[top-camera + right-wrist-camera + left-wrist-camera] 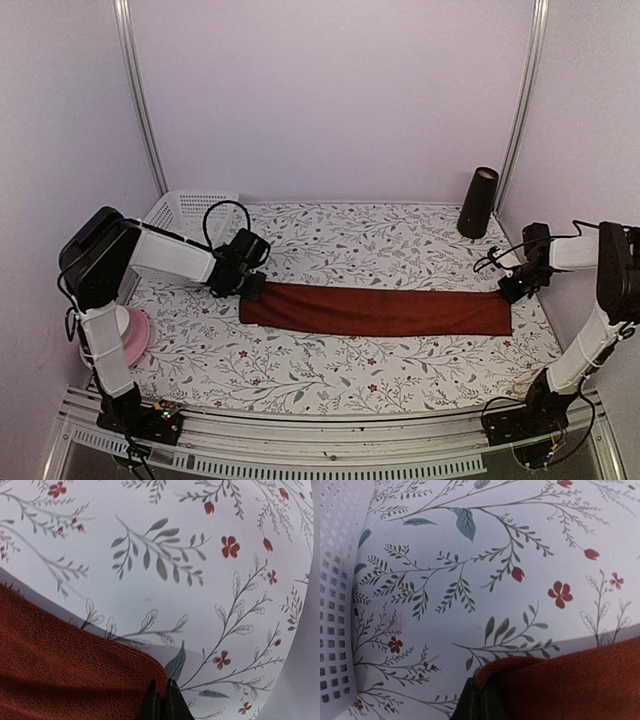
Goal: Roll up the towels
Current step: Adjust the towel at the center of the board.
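A dark red towel lies stretched in a long narrow strip across the floral tablecloth. My left gripper is shut on its left end; in the left wrist view the towel's hem folds over the black fingertips. At the strip's far right corner my right gripper is also shut, pinching the towel's corner between its fingertips. In both wrist views the cloth hangs slightly above the table and casts a shadow. The checked towel is out of view.
A white perforated basket stands at the back left, its wall close beside my left gripper. A dark cone-shaped object stands at the back right. A pink and white object sits by the left arm's base.
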Available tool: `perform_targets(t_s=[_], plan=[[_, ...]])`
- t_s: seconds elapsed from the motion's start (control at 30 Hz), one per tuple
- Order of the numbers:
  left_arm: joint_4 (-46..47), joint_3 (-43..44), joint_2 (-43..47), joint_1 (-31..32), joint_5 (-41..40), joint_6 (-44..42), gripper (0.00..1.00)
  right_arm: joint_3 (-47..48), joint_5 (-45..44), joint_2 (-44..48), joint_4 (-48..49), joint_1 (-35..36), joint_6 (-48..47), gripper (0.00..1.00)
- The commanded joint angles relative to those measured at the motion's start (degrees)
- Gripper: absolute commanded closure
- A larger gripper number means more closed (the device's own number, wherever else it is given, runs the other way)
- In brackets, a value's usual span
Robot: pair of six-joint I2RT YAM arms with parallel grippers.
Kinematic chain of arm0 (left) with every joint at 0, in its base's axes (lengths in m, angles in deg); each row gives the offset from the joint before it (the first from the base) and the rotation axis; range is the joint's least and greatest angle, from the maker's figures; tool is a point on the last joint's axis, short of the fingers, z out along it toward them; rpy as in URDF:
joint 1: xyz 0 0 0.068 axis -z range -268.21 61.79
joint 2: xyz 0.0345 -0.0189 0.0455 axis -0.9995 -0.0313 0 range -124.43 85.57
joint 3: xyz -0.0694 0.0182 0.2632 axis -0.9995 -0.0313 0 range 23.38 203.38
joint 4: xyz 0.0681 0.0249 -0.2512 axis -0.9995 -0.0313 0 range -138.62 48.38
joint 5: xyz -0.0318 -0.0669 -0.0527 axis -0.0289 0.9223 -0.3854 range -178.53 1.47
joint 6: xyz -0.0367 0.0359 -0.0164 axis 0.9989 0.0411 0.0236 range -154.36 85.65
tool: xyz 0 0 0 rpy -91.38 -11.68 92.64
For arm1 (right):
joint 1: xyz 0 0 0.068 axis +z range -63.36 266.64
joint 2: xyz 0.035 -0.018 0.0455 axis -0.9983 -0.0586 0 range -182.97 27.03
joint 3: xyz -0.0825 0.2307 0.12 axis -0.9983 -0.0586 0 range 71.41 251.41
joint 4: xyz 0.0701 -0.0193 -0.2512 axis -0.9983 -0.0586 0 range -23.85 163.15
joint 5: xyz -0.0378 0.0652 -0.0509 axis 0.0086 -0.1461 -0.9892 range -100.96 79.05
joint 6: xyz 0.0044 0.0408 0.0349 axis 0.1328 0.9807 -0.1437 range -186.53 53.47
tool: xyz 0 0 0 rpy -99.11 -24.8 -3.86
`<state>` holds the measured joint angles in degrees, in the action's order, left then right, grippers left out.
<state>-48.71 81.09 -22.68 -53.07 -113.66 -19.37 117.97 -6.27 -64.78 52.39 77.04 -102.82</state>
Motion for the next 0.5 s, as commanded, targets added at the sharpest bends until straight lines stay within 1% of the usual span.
perform_targets(t_s=[0.0, 0.23, 0.33, 0.37, 0.47], plan=[[2.8, 4.5, -1.5, -2.7, -0.9, -2.1, 1.0, 4.7, -7.7, -3.5, 6.0, 1.6, 4.3, 0.97], [2.0, 6.6, -3.1, -4.3, -1.8, -3.7, 1.0, 8.2, -13.6, -5.6, 6.3, 2.3, 7.2, 0.97], [1.8, 7.2, -3.9, -5.0, -1.6, -4.4, 0.96, 8.3, -16.1, -7.7, 6.3, 3.0, 7.9, 0.92], [1.7, 7.5, -3.9, -5.1, -1.5, -4.6, 0.96, 8.1, -16.7, -7.8, 6.2, 3.3, 8.0, 0.91], [1.3, 9.4, -7.2, -5.2, -2.2, -5.5, 0.96, 8.5, -18.7, -8.0, 6.7, 3.8, 8.0, 0.91]])
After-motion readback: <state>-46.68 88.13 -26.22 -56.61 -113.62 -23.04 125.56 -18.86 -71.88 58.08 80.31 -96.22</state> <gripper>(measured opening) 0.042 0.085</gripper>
